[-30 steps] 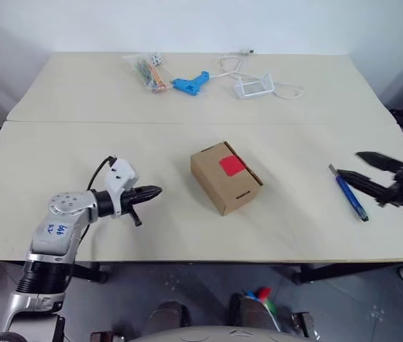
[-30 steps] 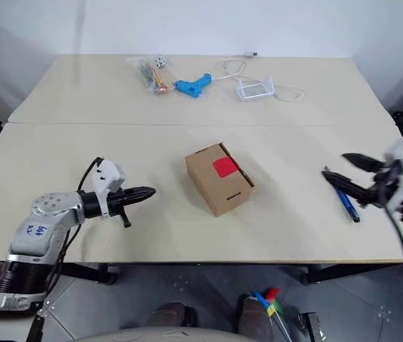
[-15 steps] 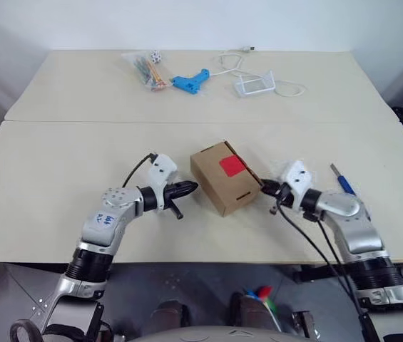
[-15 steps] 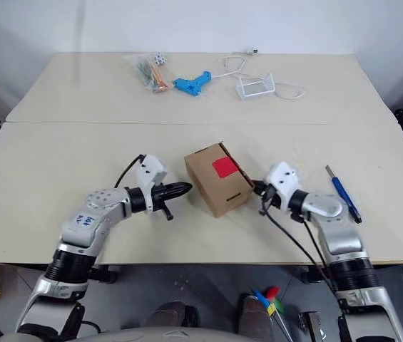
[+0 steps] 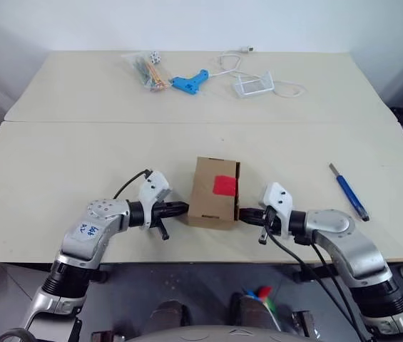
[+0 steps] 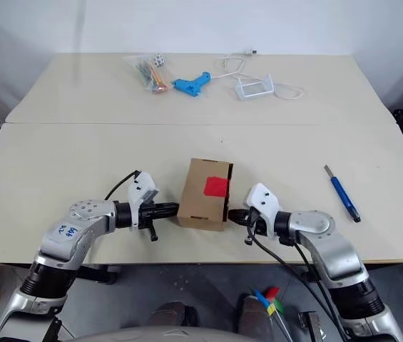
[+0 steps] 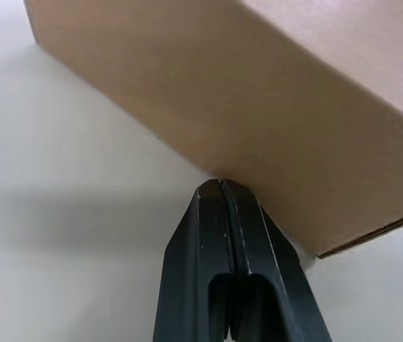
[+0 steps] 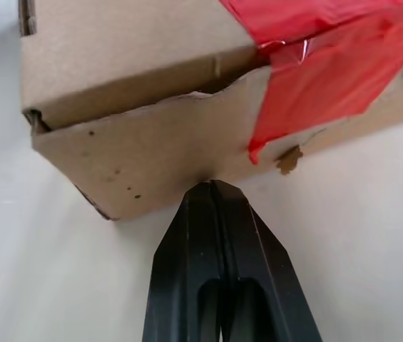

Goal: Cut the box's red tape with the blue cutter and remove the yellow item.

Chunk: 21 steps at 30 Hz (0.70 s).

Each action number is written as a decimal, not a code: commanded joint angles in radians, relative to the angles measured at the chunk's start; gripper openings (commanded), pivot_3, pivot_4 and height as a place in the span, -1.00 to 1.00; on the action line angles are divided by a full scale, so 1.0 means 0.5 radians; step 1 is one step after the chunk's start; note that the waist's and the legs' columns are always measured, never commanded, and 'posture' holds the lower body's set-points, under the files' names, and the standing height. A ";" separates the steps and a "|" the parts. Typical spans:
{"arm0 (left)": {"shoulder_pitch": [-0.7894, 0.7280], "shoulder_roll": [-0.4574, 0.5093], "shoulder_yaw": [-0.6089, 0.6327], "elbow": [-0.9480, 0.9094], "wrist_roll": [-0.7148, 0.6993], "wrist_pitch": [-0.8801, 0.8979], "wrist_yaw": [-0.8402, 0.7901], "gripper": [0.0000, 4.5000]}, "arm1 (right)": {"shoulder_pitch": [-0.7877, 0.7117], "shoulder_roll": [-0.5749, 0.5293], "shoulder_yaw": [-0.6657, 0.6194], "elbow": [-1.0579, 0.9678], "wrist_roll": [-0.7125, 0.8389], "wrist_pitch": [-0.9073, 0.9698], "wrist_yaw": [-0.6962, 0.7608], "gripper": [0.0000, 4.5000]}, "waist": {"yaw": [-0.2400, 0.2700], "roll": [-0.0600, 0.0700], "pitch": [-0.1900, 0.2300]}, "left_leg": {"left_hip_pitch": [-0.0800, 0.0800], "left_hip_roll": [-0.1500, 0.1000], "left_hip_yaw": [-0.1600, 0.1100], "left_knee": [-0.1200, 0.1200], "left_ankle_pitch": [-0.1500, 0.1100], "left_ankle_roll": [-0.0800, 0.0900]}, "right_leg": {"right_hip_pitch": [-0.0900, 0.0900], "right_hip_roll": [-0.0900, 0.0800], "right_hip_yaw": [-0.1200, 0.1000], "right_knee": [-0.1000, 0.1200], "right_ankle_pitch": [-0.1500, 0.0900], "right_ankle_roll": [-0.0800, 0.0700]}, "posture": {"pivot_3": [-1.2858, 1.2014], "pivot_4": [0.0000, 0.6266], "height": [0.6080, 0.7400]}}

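Brown cardboard forms the box (image 5: 213,192), which sits near the front edge of the table (image 5: 80,149) between the two grippers. Red tape (image 5: 225,185) crosses its top flap seam and folds down onto the side that faces the right gripper (image 5: 245,216). The left gripper (image 5: 183,209) has its black fingers pressed together, tips touching the box's left side wall low down. The right gripper, fingers likewise pressed together, touches the opposite wall, just beside the tape's lower end. The blue cutter (image 5: 350,193) lies flat on the table well to the right of the box, apart from both grippers. At the far side lie a clear bag of coloured sticks (image 5: 146,70), a light-blue gun-shaped tool (image 5: 190,82) and a white cable (image 5: 238,63).
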 commanded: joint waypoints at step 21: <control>0.289 0.070 -0.011 -0.343 -0.116 0.080 -0.011 -1.00 | 0.086 -0.118 -0.123 -0.046 0.004 -0.065 0.009 -0.99 | 0.001 0.000 0.000 | 0.000 0.000 0.001 -0.001 0.000 0.000 | -0.001 -0.001 0.001 0.000 0.000 -0.001 | 0.03 -0.52 1.00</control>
